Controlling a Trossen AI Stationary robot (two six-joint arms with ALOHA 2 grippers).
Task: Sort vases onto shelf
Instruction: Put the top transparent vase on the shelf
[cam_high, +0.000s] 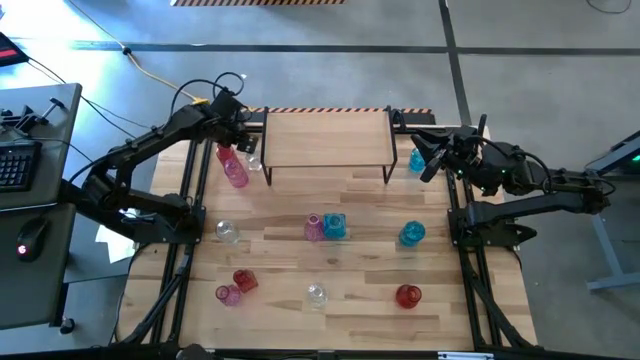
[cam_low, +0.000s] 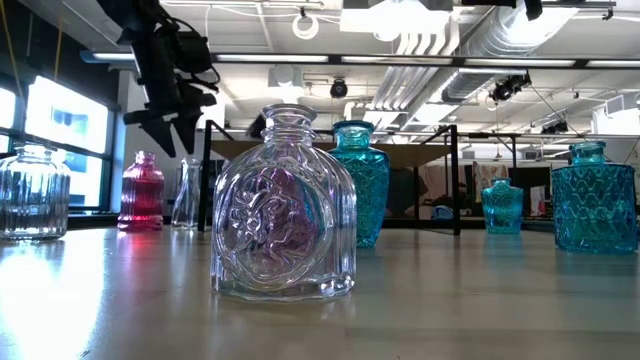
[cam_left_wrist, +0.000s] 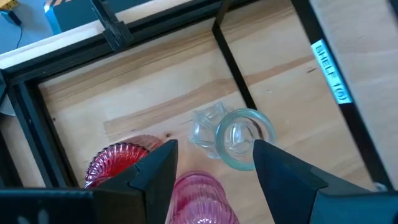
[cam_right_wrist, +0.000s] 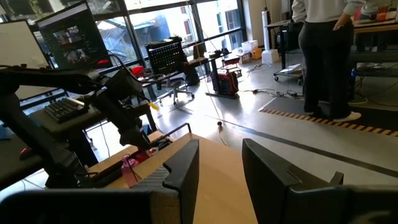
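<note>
At the far left corner of the desk (cam_high: 360, 300), beside the shelf (cam_high: 325, 137):

Left pincer: the left pincer (cam_left_wrist: 211, 165) hangs with fingers spread above a clear vase (cam_left_wrist: 239, 138); a red vase (cam_left_wrist: 115, 163) and a pink vase (cam_left_wrist: 199, 199) stand just beside it. It holds nothing.

Right pincer: the right pincer (cam_high: 432, 158) waits by the shelf's right end, near a blue vase (cam_high: 416, 159); its fingers stand partly apart with nothing between them.

Vases: none is on the shelf; its board is bare. The rest are scattered on the desk, among them a pink-and-blue pair (cam_high: 325, 227) at mid-desk and an embossed clear vase (cam_low: 284, 205) nearest the low camera.

Handling: glass, so likely stiff, smooth, fairly heavy for its size and breakable. Ribbed and embossed walls may help the grip; a smooth neck could slip.

Where to hold: probably across the narrow neck under the lip, coming straight down, since the neighbours crowd the belly.

Writing: a blue label (cam_left_wrist: 329, 71) on the shelf's edge appears to read "SHELF"; the characters after it are unclear. No brand shows on the vases.
</note>
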